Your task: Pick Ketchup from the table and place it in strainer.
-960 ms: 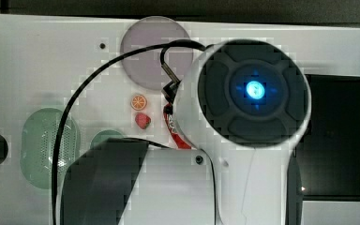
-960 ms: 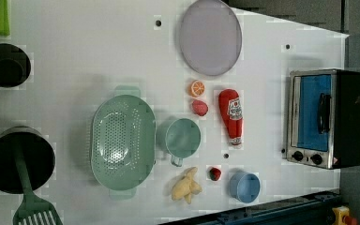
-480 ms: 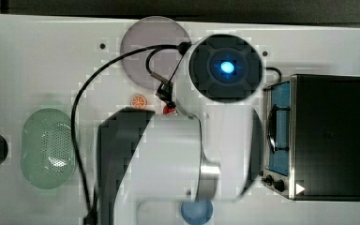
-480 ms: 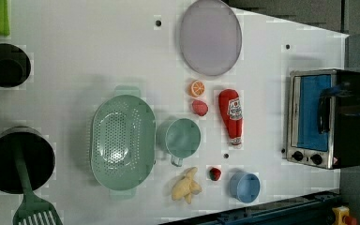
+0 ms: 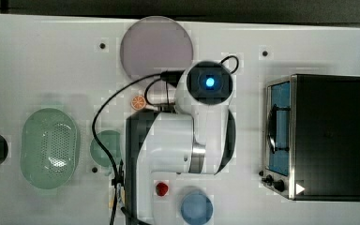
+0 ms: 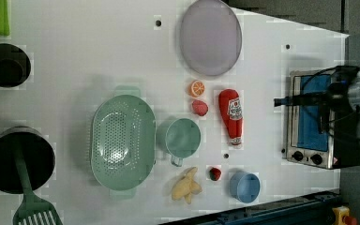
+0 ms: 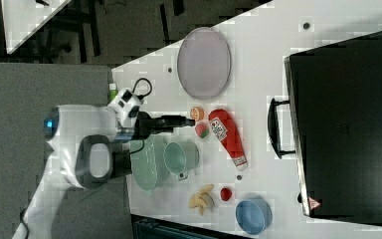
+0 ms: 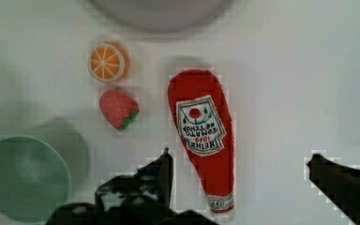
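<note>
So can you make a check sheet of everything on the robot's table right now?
Surface: white table, flat.
Job's things: ketchup lying flat, not held; strainer holds nothing.
Clutter: plate, orange slice, strawberry, green cup, blue bowl, spatula in a black pot, toaster oven.
Tool: tool open, above the ketchup's wide end, touching nothing.
Cables: black cable looping off the arm.
Surroundings: dark floor.
</note>
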Robot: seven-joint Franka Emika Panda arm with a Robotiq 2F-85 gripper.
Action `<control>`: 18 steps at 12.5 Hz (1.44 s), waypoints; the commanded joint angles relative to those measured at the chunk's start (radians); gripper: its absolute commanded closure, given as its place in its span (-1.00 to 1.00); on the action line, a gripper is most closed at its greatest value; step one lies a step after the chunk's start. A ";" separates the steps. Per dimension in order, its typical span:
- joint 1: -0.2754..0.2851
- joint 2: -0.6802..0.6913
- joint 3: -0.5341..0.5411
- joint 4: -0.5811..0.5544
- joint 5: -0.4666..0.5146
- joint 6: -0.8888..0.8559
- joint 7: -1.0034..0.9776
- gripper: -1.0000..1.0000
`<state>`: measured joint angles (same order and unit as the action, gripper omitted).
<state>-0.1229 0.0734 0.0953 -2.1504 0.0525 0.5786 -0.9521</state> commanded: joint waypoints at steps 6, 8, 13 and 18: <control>0.016 0.119 0.015 -0.130 -0.084 0.261 -0.132 -1.00; 0.017 0.162 0.015 -0.144 -0.102 0.314 -0.120 -1.00; 0.035 0.263 0.018 -0.183 -0.102 0.465 -0.095 -1.00; 0.037 0.338 0.015 -0.205 -0.102 0.539 -0.061 -0.68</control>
<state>-0.0889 0.3997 0.1136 -2.3516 -0.0458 1.0840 -1.0371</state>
